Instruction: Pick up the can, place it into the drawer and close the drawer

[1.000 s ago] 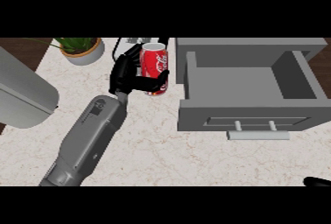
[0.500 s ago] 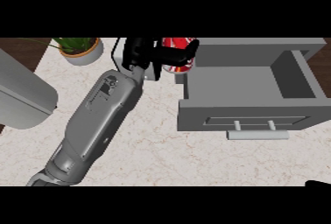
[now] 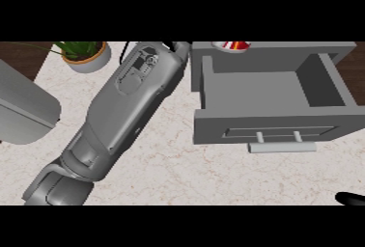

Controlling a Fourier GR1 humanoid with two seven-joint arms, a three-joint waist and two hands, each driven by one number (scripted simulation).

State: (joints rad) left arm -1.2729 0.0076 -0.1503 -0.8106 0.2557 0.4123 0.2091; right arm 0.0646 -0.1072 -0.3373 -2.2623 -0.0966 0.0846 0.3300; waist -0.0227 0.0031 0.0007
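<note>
While the left robot hand (image 3: 173, 46) lies mostly out of view at the far edge, its grip cannot be told; can (image 3: 234, 45) peeks just right of it, beyond the open drawer's (image 3: 265, 129) far wall; right robot hand (image 3: 349, 198) rests near-right on the worktop (image 3: 178, 169).

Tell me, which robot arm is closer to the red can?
The left. Its forearm stretches up beside the can at the drawer's back edge. The right hand barely shows in the bottom right corner, far away.
</note>
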